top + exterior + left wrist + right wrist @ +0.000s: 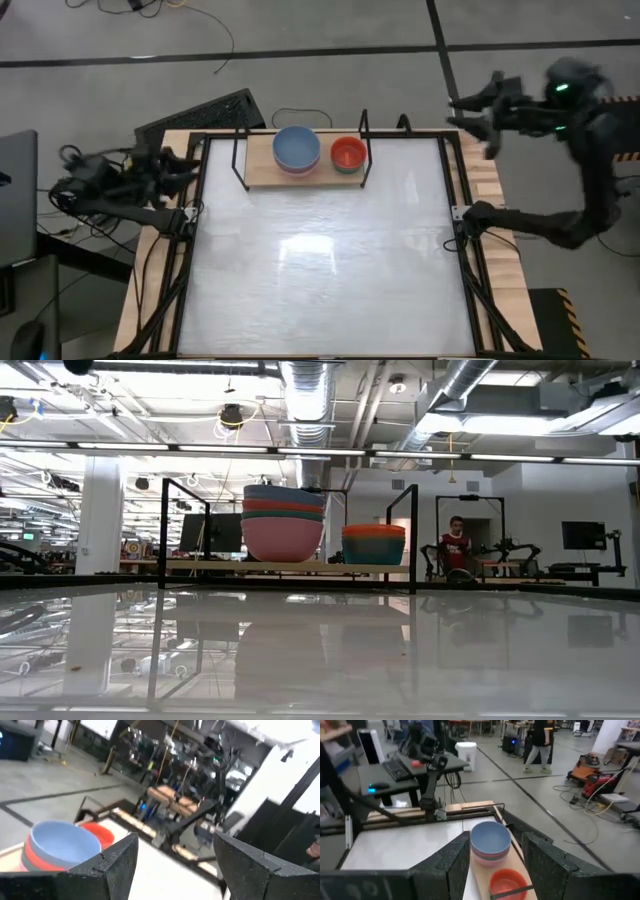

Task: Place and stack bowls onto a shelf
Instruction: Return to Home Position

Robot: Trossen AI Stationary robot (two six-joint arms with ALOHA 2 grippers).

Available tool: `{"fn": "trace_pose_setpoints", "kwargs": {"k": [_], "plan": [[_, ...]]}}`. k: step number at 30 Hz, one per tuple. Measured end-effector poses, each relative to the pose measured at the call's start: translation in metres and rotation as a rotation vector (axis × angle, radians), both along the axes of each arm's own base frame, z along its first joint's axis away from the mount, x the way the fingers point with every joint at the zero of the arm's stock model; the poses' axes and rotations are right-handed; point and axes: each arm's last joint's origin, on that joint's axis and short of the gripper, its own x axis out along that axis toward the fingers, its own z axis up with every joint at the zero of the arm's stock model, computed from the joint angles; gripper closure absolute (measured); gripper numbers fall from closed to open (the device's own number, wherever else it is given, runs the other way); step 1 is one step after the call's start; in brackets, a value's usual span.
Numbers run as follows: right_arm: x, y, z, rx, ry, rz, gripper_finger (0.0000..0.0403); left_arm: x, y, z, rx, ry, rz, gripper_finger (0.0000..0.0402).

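Two stacks of bowls stand on the light-wood shelf (262,170) at the table's far edge. The left stack (297,149) has a grey-blue bowl on top and a pale pink one at the bottom (283,537). The right stack (348,155) is topped by a red bowl, with orange and teal below (373,547). My left gripper (188,163) is open, beyond the table's left edge, apart from the bowls. My right gripper (470,112) is open, raised past the table's far right corner. Both stacks show in the wrist views (62,842) (491,840).
Black metal uprights (238,155) (364,150) frame the shelf. A black rail frame (455,215) runs around the white tabletop (320,270). A large black panel stands behind the far left corner. A person (455,547) sits in the room far behind.
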Motion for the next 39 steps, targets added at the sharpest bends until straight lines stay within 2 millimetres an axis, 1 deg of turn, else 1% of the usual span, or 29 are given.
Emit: {"fn": "trace_pose_setpoints", "kwargs": {"k": [3, 6, 8, 10, 12, 16, 19, 22, 24, 26, 28, 31, 32, 33, 35, 37, 39], "plan": [[0.019, -0.017, -0.039, 0.076, -0.095, 0.046, 0.0200, 0.007, -0.001, -0.008, 0.021, 0.009, -0.004, 0.0157], [0.040, -0.026, -0.082, 0.175, -0.190, 0.148, 0.0200, 0.002, -0.001, -0.006, 0.051, -0.042, -0.023, 0.0157], [0.048, -0.024, -0.109, 0.209, -0.239, 0.161, 0.0200, -0.003, -0.001, -0.005, 0.056, -0.062, -0.042, 0.0157], [0.051, -0.016, -0.128, 0.217, -0.308, 0.149, 0.0200, -0.006, -0.001, -0.008, 0.060, -0.056, -0.058, 0.0157], [0.054, -0.010, -0.153, 0.257, -0.334, 0.109, 0.0200, -0.009, 0.000, -0.007, 0.066, -0.072, -0.067, 0.0157], [0.055, 0.004, -0.190, 0.263, -0.415, 0.025, 0.0200, -0.010, 0.000, -0.013, 0.074, -0.022, -0.072, 0.0157], [0.050, 0.014, -0.201, 0.231, -0.509, 0.010, 0.0200, -0.009, -0.001, -0.014, 0.076, -0.006, -0.079, 0.0157], [0.040, 0.022, -0.210, 0.187, -0.531, -0.038, 0.0200, -0.009, -0.001, -0.017, 0.079, 0.017, -0.101, 0.0157], [0.037, 0.026, -0.219, 0.144, -0.523, -0.044, 0.0200, -0.007, -0.003, -0.020, 0.084, 0.027, -0.130, 0.0157], [0.035, 0.030, -0.230, 0.093, -0.503, -0.043, 0.0200, -0.004, -0.004, -0.028, 0.091, 0.031, -0.168, 0.0157], [0.033, 0.032, -0.241, 0.060, -0.496, -0.050, 0.0200, -0.001, -0.006, -0.042, 0.087, 0.021, -0.206, 0.0157], [0.027, 0.033, -0.256, 0.065, -0.522, -0.102, 0.0200, -0.005, -0.006, -0.065, 0.060, -0.016, -0.231, 0.0157], [0.025, 0.033, -0.259, 0.070, -0.531, -0.122, 0.0200, -0.001, -0.006, -0.069, 0.052, -0.007, -0.222, 0.0157], [0.023, 0.033, -0.262, 0.071, -0.541, -0.139, 0.0200, 0.000, -0.006, -0.071, 0.059, 0.001, -0.214, 0.0157], [0.019, 0.033, -0.269, 0.069, -0.558, -0.151, 0.0200, 0.001, -0.007, -0.074, 0.095, 0.077, -0.229, 0.0157], [0.015, 0.034, -0.272, 0.053, -0.576, -0.153, 0.0200, 0.002, -0.007, -0.072, 0.125, 0.075, -0.227, 0.0157], [0.013, 0.035, -0.277, 0.035, -0.582, -0.157, 0.0200, 0.001, -0.006, -0.081, 0.124, 0.116, -0.204, 0.0157]]}}
